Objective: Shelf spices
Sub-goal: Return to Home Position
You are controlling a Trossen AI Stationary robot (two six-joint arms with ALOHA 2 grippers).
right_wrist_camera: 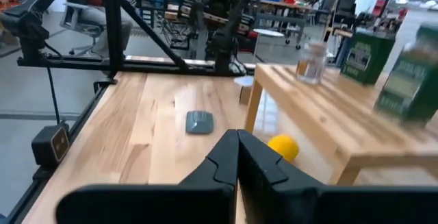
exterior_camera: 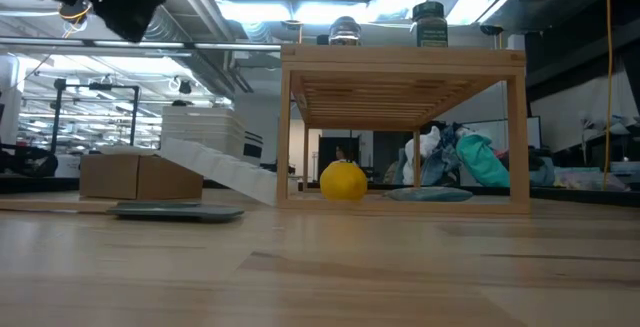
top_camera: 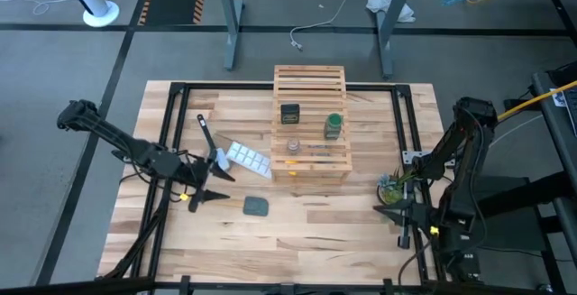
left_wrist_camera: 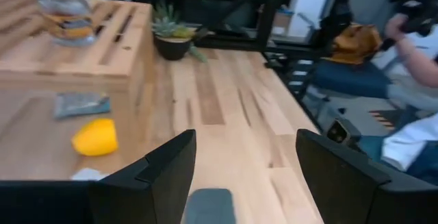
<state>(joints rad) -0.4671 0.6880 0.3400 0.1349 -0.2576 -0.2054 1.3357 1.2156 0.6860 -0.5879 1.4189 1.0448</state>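
On the shelf [top_camera: 310,86]: dark jar [top_camera: 289,113], green jar [top_camera: 334,125], clear jar [top_camera: 293,145].
Left gripper [left_wrist_camera: 244,142] gapes, grey pad [left_wrist_camera: 209,206] before its jaws; right gripper [right_wrist_camera: 237,150] clenched, lemon [right_wrist_camera: 282,147] beyond.

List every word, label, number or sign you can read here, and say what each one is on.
No text reads clearly anywhere.
Green jar with green lid: pale label print, too blurred to read.
Dark, boxy black-topped jar: label too small to read.
Tiny clear jar with brownish contents: no legible print.
All three stand on the light wooden slatted shelf.
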